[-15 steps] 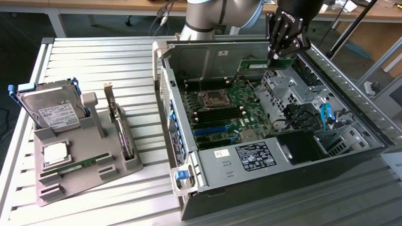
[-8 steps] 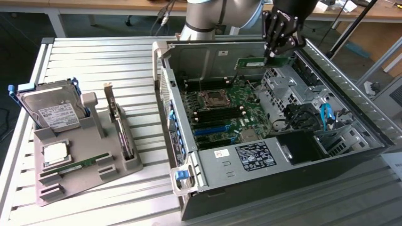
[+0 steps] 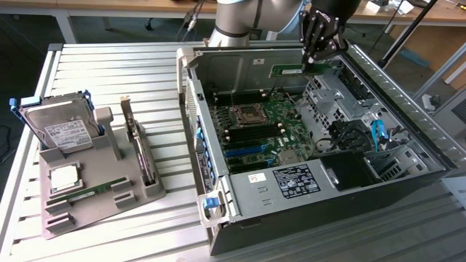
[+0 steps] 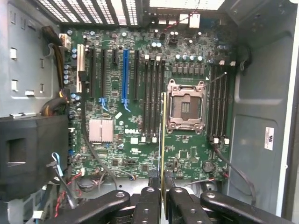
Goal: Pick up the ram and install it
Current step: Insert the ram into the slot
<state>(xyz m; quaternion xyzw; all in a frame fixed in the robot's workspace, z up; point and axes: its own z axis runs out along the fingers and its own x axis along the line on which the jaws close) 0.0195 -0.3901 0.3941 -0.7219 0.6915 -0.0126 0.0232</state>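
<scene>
Jaws are pinched narrow on the ram (image 4: 162,140), seen edge-on between the black fingers (image 4: 180,205). The gripper (image 3: 313,56) points down over the far end of the open PC case (image 3: 226,65), holding the green stick level, up above the motherboard (image 4: 135,154). Board says DELL next to the silver heatsink (image 4: 101,129).

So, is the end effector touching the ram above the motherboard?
Touching. The wrist view shows the ram edge-on, pinched from both sides by the end effector.
</scene>
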